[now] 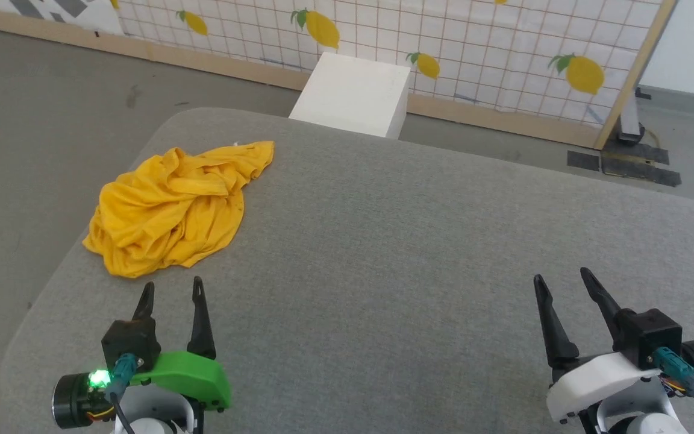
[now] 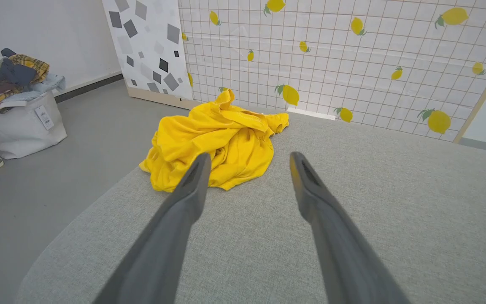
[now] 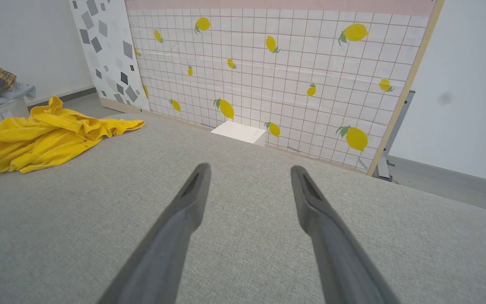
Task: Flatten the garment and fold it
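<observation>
The garment [image 1: 172, 208] is a bright yellow T-shirt lying crumpled in a heap near the far left corner of the grey table [image 1: 395, 241]; its print is hidden in the folds. The same heap, the garment [image 2: 215, 141], sits just beyond my left fingers, and the garment [image 3: 53, 135] lies far off to the left in the right wrist view. My left gripper [image 1: 172, 289] is open, a short way in front of the shirt's near edge. My right gripper [image 1: 561, 276] is open over bare table at the lower right, far from the shirt.
A white box [image 1: 353, 93] stands behind the table's far edge against a lemon-printed tiled panel [image 1: 503, 54]. A white bag heaped with clothes [image 2: 13, 105] sits on the floor to the left. The table's left edge [image 1: 52, 277] runs close to the shirt.
</observation>
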You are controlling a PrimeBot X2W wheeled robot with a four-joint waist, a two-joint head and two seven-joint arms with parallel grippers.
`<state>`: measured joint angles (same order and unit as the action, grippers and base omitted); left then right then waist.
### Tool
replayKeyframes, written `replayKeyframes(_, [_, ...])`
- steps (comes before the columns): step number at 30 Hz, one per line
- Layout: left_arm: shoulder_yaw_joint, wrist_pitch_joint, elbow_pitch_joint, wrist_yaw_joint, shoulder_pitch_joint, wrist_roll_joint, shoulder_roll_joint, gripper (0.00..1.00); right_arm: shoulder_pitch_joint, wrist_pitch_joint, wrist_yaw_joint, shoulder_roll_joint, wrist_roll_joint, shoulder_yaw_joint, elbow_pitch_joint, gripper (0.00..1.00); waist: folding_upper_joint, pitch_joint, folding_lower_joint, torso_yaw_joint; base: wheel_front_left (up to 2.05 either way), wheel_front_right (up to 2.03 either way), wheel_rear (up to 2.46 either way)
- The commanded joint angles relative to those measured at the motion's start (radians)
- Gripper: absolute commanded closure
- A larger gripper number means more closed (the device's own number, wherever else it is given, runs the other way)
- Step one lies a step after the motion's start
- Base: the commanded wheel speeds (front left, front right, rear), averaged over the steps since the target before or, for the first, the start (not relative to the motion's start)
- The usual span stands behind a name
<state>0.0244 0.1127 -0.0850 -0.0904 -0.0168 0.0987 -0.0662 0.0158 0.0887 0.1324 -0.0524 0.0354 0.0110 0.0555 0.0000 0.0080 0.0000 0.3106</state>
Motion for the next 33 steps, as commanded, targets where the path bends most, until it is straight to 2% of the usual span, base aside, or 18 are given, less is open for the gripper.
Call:
replayKeyframes(1, [-0.001, 0.012, -0.005, -0.009, -0.003, 0.011, -0.003, 0.00, -0.010, 0.010, -0.001, 0.001, 0.006, -0.001, 0.005, 0.00, 0.0000, 0.005, 0.0000, 0.014, 0.00, 0.00, 0.00])
replayKeyframes(33, [0.000, 0.077, -0.066, -0.049, -0.005, 0.049, 0.006, 0.00, -0.011, 0.050, -0.001, 0.002, 0.016, -0.011, 0.027, 0.00, 0.0000, 0.010, 0.0000, 0.187, 0.00, 0.00, 0.00])
